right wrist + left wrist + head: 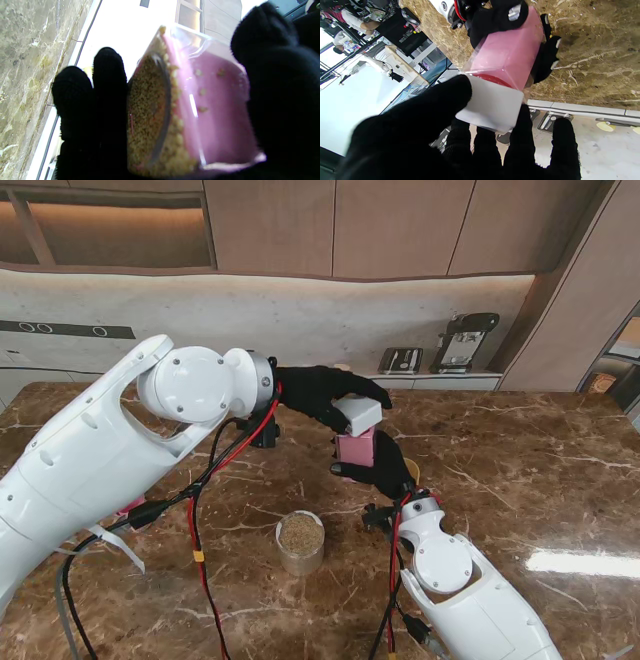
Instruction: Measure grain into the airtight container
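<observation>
Left hand [322, 395], black-gloved, upper centre of the stand frame: fingers and thumb closed on a white square lid [360, 415], held tilted just above the pink container [356, 448]. Cannot tell whether lid touches the rim; in the left wrist view one edge looks to meet it.

Right hand [378, 468], centre of frame, wrapped around the pink container from the near side, holding it well above the brown marble table [520, 470].

Right wrist view: grain [147, 117] already inside the container, with stray kernels clinging to the clear wall.

Round glass cup [300, 542], lower centre, well apart from both hands, grain nearly to its brim.

Judgement: measuring looks done or nearly so; sealing is under way. Left to do: seat the lid squarely, press it shut.
</observation>
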Controlling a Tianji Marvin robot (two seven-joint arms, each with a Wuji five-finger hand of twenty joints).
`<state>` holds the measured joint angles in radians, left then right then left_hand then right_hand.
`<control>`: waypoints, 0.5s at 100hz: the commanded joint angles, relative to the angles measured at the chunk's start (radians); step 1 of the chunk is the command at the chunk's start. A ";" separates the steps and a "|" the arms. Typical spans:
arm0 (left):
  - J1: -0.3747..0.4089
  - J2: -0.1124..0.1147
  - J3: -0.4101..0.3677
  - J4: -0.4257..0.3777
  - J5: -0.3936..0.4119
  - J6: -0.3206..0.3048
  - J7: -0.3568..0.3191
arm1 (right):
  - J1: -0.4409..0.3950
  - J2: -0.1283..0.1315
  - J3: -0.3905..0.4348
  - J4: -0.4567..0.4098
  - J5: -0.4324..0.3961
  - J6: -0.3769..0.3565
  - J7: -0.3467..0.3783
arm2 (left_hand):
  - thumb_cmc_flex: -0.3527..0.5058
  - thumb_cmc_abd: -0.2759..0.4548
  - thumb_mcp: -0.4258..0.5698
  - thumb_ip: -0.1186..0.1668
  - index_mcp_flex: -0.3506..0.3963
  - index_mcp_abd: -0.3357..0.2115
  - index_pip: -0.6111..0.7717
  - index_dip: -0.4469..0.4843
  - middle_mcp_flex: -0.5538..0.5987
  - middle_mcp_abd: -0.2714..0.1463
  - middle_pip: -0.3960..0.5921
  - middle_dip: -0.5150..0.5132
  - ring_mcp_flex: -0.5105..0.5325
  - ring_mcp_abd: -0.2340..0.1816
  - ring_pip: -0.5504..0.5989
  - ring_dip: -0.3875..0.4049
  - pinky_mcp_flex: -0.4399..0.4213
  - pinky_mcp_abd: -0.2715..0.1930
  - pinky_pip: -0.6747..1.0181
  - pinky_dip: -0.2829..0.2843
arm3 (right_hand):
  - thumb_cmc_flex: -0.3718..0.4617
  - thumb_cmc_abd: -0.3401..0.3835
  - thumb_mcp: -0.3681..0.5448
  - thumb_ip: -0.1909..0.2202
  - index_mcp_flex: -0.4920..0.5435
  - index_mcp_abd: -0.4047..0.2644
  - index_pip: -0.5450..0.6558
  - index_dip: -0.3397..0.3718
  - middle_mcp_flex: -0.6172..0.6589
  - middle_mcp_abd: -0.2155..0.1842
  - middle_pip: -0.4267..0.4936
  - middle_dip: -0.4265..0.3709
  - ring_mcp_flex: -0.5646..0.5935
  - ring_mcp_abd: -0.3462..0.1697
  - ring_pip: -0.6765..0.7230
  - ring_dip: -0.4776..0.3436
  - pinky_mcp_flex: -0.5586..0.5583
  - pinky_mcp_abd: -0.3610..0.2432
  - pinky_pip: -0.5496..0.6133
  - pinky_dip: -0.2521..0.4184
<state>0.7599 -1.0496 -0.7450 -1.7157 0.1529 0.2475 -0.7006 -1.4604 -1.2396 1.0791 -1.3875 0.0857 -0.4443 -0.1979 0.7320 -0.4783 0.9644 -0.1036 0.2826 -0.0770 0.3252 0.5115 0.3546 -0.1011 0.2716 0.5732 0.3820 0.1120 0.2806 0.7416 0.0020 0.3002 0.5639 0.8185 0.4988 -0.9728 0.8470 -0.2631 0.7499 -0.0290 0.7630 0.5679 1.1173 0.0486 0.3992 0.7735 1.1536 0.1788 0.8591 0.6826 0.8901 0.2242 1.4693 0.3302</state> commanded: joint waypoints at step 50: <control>-0.002 -0.026 0.045 0.040 0.117 -0.077 0.109 | -0.002 -0.005 0.000 0.004 0.003 -0.010 0.003 | 0.221 -0.125 -0.197 -0.040 0.320 -0.088 0.590 0.067 0.553 0.118 0.089 0.351 0.480 0.082 0.326 0.167 0.490 -0.037 0.657 -0.130 | 0.187 0.372 0.230 -0.007 0.117 -0.241 0.164 0.006 0.102 -0.121 0.170 0.022 0.023 -0.123 0.010 -0.001 -0.020 -0.065 -0.023 0.022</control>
<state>0.7571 -1.0655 -0.7114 -1.6909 0.2678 0.1651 -0.5988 -1.4610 -1.2401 1.0741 -1.3805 0.0822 -0.4489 -0.1999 0.7586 -0.6927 0.7831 -0.1564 0.3662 -0.0830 0.6261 0.5760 0.6486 -0.0111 0.3617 0.7494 0.7615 0.1962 0.5473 0.8820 0.4153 0.2764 1.1430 0.7293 0.5013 -0.9741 0.8470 -0.2633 0.7499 -0.0300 0.7630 0.5667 1.1173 0.0498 0.3993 0.7735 1.1533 0.1798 0.8591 0.6825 0.8876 0.2254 1.4693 0.3302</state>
